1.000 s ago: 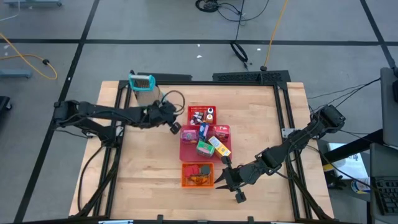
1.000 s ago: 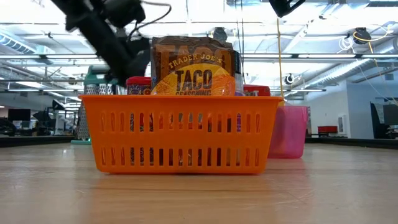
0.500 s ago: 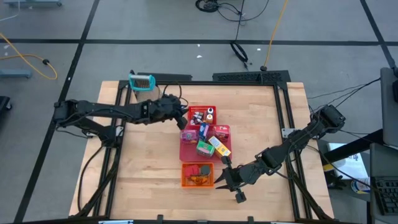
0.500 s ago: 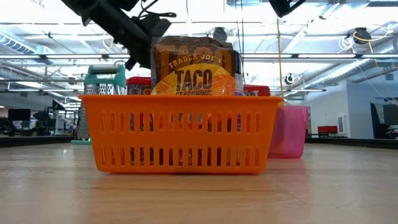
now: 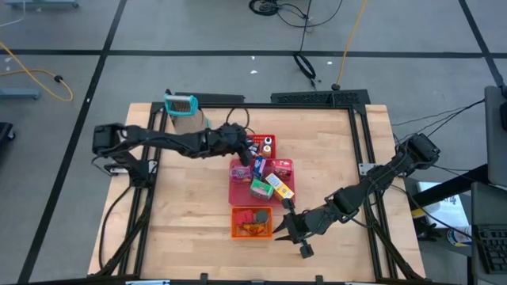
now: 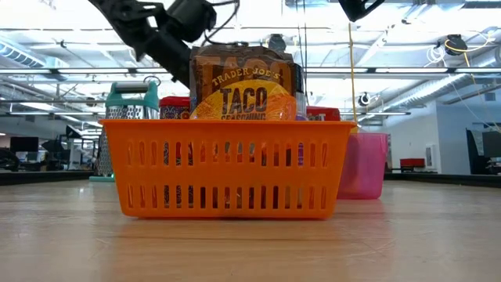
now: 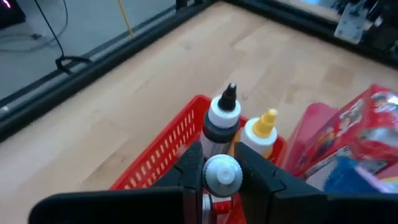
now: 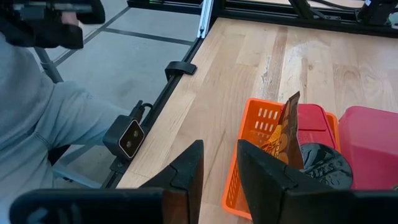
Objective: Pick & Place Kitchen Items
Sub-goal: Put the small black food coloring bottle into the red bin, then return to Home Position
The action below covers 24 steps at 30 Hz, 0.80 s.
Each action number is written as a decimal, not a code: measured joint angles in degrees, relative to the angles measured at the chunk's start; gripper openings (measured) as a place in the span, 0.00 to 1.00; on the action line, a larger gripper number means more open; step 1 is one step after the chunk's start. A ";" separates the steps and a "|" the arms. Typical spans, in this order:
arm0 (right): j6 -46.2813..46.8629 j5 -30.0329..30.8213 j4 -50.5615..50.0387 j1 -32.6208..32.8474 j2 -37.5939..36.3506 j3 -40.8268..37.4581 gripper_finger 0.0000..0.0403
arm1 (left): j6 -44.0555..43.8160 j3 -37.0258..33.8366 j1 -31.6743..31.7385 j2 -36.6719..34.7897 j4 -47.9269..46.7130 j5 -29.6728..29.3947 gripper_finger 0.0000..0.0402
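Observation:
My left gripper (image 5: 247,150) hangs over the red basket (image 5: 269,139) and is shut on a small white-capped shaker (image 7: 222,175). The basket also holds a dark-tipped white-capped bottle (image 7: 223,114) and a yellow squeeze bottle (image 7: 262,128). The pink tray (image 5: 236,190) beside it holds green, yellow and red food boxes (image 5: 268,182). The orange basket (image 5: 251,222) holds a taco seasoning packet (image 6: 244,82), a red block (image 8: 313,118) and a dark lid (image 8: 323,162). My right gripper (image 5: 283,232) is open and empty, just right of the orange basket. My left gripper pinches the shaker between its two fingers, just below its white cap (image 7: 222,169). The fingers come slanting down from the table's left side. The shaker stands upright in the hold, above the red basket's near wall; I cannot tell whether its base touches anything.
A metal grater with a teal handle (image 5: 181,104) stands at the table's far left. A person's light-blue jeans leg shows beyond the table's edge in the right wrist view. Bare wood lies left and right of the trays.
My left gripper has gone toward the table's right and far edges, from beside the pink tray's left side to over the red basket. It has kept the shaker between its fingers.

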 joint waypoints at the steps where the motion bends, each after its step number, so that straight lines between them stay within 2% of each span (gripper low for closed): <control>1: 0.00 0.01 -0.02 -0.01 -0.01 0.00 0.22 | -0.03 0.44 0.20 0.78 -0.27 0.43 0.15; 8: 0.00 0.00 -0.01 -0.01 -0.01 0.00 0.22 | 2.47 2.39 0.71 4.00 -0.19 1.68 0.15; 18: 0.00 -0.01 -0.01 -0.01 0.00 0.00 0.22 | 3.03 2.39 0.69 4.27 -0.15 1.28 0.16; 24: 0.00 -0.01 -0.02 -0.01 0.00 0.00 0.22 | 3.06 2.39 0.69 4.27 -0.43 1.11 0.28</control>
